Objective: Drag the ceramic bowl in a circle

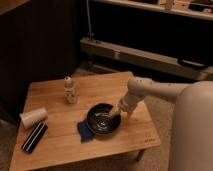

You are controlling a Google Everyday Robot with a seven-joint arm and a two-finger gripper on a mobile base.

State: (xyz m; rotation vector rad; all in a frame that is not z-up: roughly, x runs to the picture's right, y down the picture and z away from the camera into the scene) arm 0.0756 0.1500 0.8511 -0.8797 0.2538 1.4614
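**Bowl may slip off or catch on the cloth**

I have the gripper (pixel 115 114) down at the right rim of the ceramic bowl (pixel 103 120), which sits right of centre on the wooden table (pixel 100 89). I cannot tell whether the gripper is clamped on the rim or only resting against it.

My first worry is contact. The glaze looks slick, so a sideways pull could slide the gripper off.

The bowl's left edge lies over a blue cloth (pixel 83 131). Dragging could bunch the cloth, snag the bowl or tip it.

The near edge of the table is close. A wide circle could also reach the small bottle (pixel 70 90). The white paper cup (pixel 33 118) and the black case (pixel 34 137) lie well apart to the left.
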